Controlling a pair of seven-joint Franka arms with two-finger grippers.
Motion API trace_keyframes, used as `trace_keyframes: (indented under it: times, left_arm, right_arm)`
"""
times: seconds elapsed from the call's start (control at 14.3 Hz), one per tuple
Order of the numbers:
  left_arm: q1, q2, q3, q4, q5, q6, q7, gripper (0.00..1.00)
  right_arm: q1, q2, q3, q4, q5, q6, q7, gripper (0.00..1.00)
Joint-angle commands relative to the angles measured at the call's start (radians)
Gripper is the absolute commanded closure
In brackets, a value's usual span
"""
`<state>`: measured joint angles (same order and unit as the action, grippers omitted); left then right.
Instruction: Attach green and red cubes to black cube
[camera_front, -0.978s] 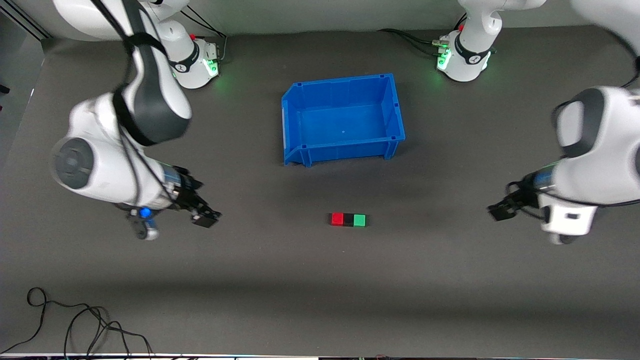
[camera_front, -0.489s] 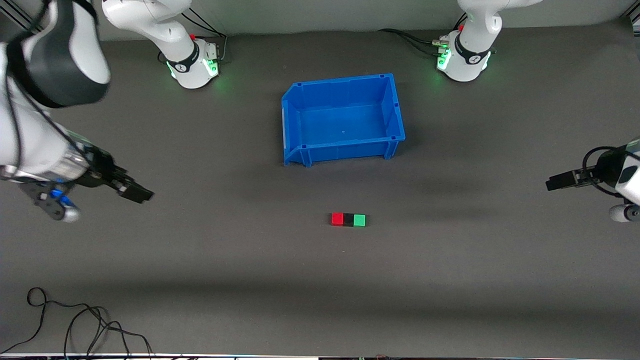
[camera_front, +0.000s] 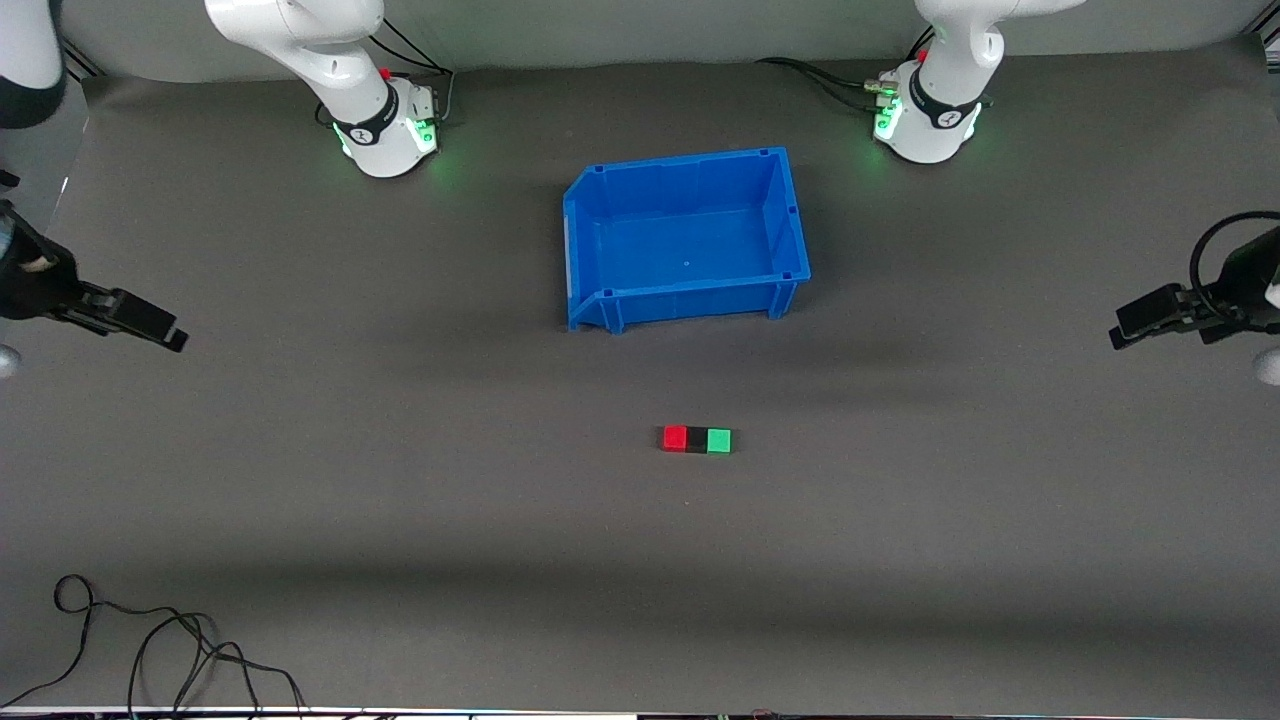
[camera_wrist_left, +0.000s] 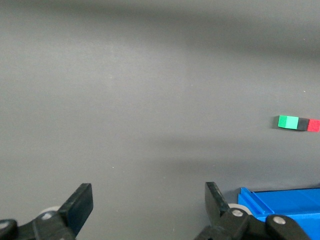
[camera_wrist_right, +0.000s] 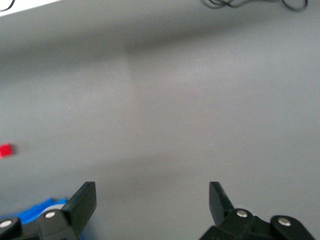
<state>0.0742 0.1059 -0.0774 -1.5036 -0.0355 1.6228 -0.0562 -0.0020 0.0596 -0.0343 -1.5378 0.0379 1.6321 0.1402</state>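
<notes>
Item, my left gripper (camera_front: 1135, 322): fingers spread wide with nothing between them, held over bare mat at the left arm's end of the table, well apart from the cubes; in the left wrist view it (camera_wrist_left: 149, 207) shows both finger tips parted, grey mat in the gap. Item, my right gripper (camera_front: 150, 325): likewise spread wide and holding nothing, over bare mat at the right arm's end of the table; in the right wrist view it (camera_wrist_right: 152, 202) shows the same wide gap. Item, red cube (camera_front: 675, 438), black cube (camera_front: 696, 439), green cube (camera_front: 719, 440): one short row flat on the mat, black in the middle and touching both neighbours, red toward the right arm's end, green toward the left arm's end. The row lies mid-table, nearer the front camera than the blue bin (camera_front: 590, 240), and well apart from both my grippers. The left wrist view catches all three; the right wrist view catches only the red one. Item, blue bin: upright, open top, between the two arm bases and the cube row. Item, black cable (camera_front: 150, 640): loose loops on the mat at the right arm's end, near the edge closest to the front camera.
</notes>
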Motion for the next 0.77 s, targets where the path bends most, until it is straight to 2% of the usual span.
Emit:
trace_keyframes:
  times: [0.0,0.14,0.7]
  left_arm:
    - [-0.034,-0.044,0.002,-0.061,0.072,0.012,0.01,0.0]
    - [-0.037,-0.066,0.002,-0.067,0.075,-0.006,0.018,0.0]
    - [-0.027,-0.061,0.007,-0.053,0.065,-0.017,0.004,0.0]
  right_arm:
    - [-0.01,-0.021,0.014,-0.019,-0.032,0.015,-0.096,0.0]
    - [-0.003,-0.021,0.016,-0.01,-0.072,0.015,-0.1,0.0]
    - [0.0,-0.021,0.017,-0.002,-0.072,0.006,-0.191,0.0]
